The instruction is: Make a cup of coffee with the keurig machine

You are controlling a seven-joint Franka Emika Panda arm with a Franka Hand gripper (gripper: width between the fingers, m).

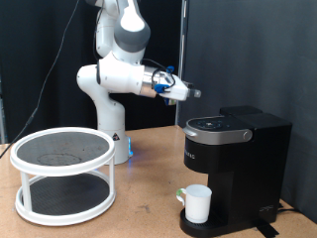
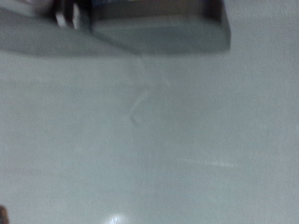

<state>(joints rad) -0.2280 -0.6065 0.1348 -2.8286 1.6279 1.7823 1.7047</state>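
Observation:
The black keurig machine stands at the exterior view's right with its lid down. The white cup sits on the machine's drip base under the spout, handle towards the exterior view's left. My gripper hangs in the air above and to the left of the machine's top, well clear of it. Nothing shows between its fingers. The wrist view shows only a blurred pale surface and a dark grey edge; the gripper's fingers do not show there.
A white two-tier round rack with dark mesh shelves stands at the exterior view's left on the wooden table. The arm's white base stands behind it. Black curtains hang at the back.

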